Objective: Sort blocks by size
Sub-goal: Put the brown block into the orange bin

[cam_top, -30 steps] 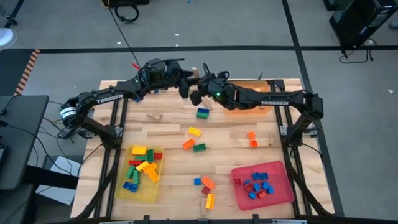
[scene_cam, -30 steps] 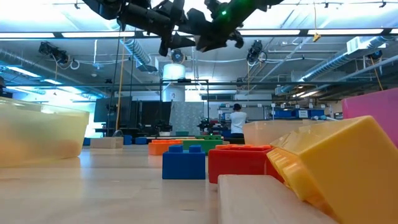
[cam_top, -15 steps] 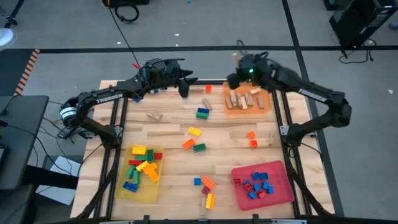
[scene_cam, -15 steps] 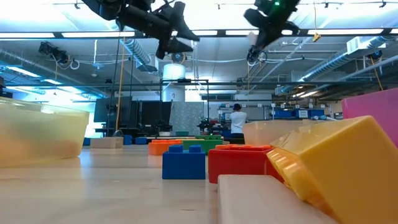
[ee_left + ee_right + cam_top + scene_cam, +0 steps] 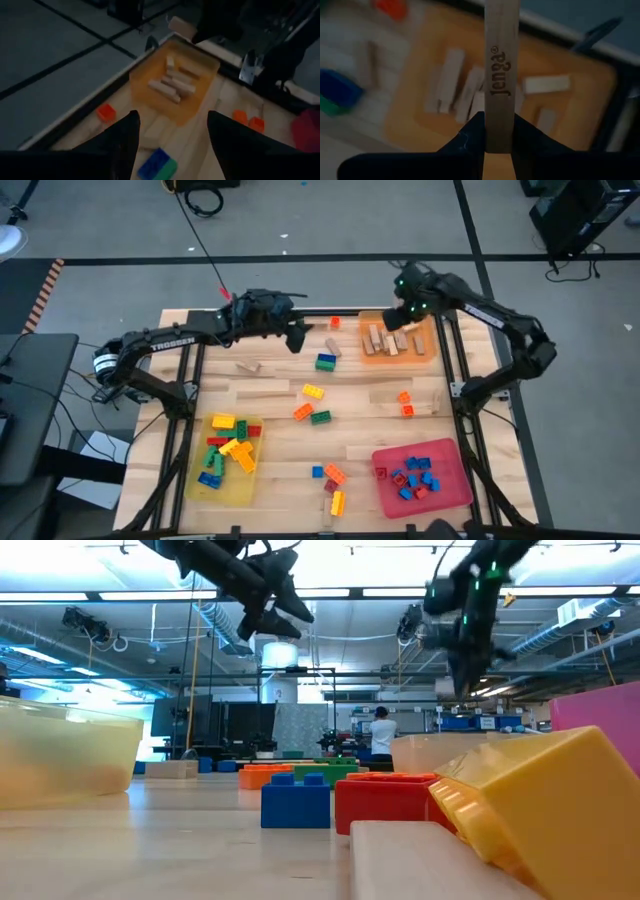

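- While the right gripper (image 5: pixel 498 131) hangs above the orange tray (image 5: pixel 425 350) at the table's far right corner, its fingers are clamped on a tan wooden block (image 5: pixel 501 70) that sticks out lengthwise past them.
- That tray already holds several wooden blocks (image 5: pixel 385 340) lying flat, some side by side and some askew; the held one looks to be of the same kind, so this seems the right place for it.
- To finish well, I would bring the block lower over a bare part of the tray before letting go, since a drop from this height could bounce it off the pile or over the rim.
- Tilting the block towards flat, roughly in line with its neighbours, should let it settle rather than stand on end and topple.
- The left gripper (image 5: pixel 170 135) hovers over the far middle of the table with its fingers apart and nothing between them; a blue and green brick (image 5: pixel 326 362) and another wooden piece (image 5: pixel 160 129) lie just below it.
- The two arms are near each other here, so the left one would do best to wait or work away from the tray until the right arm pulls clear.
- Elsewhere, a yellow tray (image 5: pixel 228 490) holds mixed bricks, a red tray (image 5: pixel 452 490) holds mostly blue ones, and loose bricks (image 5: pixel 311 406) are scattered across the middle of the table.
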Robot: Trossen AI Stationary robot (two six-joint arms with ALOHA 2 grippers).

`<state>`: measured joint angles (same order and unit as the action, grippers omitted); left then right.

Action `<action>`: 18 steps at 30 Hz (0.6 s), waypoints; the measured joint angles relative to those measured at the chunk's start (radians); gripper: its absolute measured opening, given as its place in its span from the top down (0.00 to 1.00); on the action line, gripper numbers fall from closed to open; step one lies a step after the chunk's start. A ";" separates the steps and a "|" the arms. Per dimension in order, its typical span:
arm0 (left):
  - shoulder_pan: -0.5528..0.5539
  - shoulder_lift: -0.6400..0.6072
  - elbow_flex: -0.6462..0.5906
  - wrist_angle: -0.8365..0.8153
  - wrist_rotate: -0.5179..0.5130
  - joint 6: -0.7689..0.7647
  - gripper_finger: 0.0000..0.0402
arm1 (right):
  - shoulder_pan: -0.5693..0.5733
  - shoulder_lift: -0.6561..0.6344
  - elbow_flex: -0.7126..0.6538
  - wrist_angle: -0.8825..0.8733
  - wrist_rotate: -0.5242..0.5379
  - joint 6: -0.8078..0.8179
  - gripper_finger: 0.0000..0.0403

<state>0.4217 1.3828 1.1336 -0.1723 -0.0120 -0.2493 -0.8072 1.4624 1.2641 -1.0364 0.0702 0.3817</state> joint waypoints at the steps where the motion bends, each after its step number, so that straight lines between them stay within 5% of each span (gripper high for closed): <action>1: -0.008 -0.002 0.000 -0.026 -0.004 -0.008 0.41 | -0.007 0.011 -0.035 0.026 -0.013 -0.008 0.82; 9: -0.095 -0.010 0.000 -0.066 -0.019 -0.017 0.41 | -0.063 0.026 -0.291 0.311 -0.148 0.023 0.82; 18: -0.168 -0.012 0.000 -0.055 -0.049 0.010 0.41 | -0.117 0.134 -0.323 0.326 -0.178 0.000 0.82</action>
<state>0.2541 1.3712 1.1339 -0.2270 -0.0614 -0.2394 -0.9241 1.5963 0.9406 -0.7101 -0.1075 0.3814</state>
